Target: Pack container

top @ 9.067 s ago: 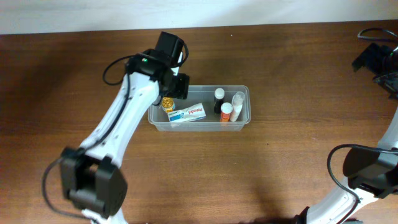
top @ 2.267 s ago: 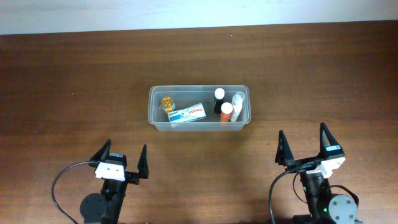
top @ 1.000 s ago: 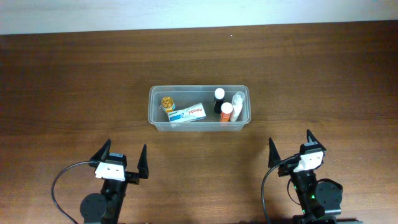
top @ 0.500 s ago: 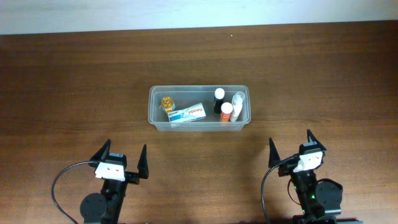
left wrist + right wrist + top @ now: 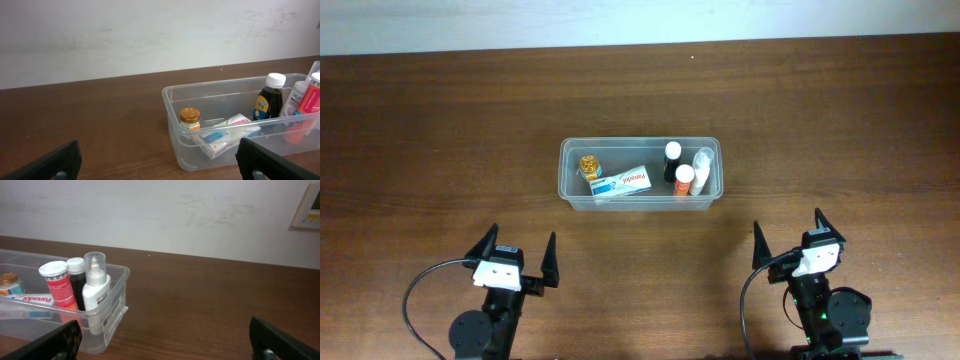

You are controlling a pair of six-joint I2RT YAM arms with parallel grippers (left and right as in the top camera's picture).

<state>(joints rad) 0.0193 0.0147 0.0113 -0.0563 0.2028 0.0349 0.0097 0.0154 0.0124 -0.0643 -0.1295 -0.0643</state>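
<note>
The clear plastic container (image 5: 640,201) stands at the table's middle. It holds a gold-capped jar (image 5: 588,164), a white and blue box (image 5: 620,183), a dark bottle (image 5: 672,155), an orange bottle (image 5: 684,179) and a white spray bottle (image 5: 702,168). My left gripper (image 5: 518,257) is open and empty at the near left edge. My right gripper (image 5: 787,239) is open and empty at the near right edge. The container shows in the left wrist view (image 5: 175,125) and the right wrist view (image 5: 120,302), ahead of the open fingers.
The brown wooden table (image 5: 440,130) runs to a white wall (image 5: 620,20) at the back.
The left arm pulled back from the container to the near left edge. The right arm came down to the near right edge, then shifted slightly left. Nothing has moved in the last half second.
</note>
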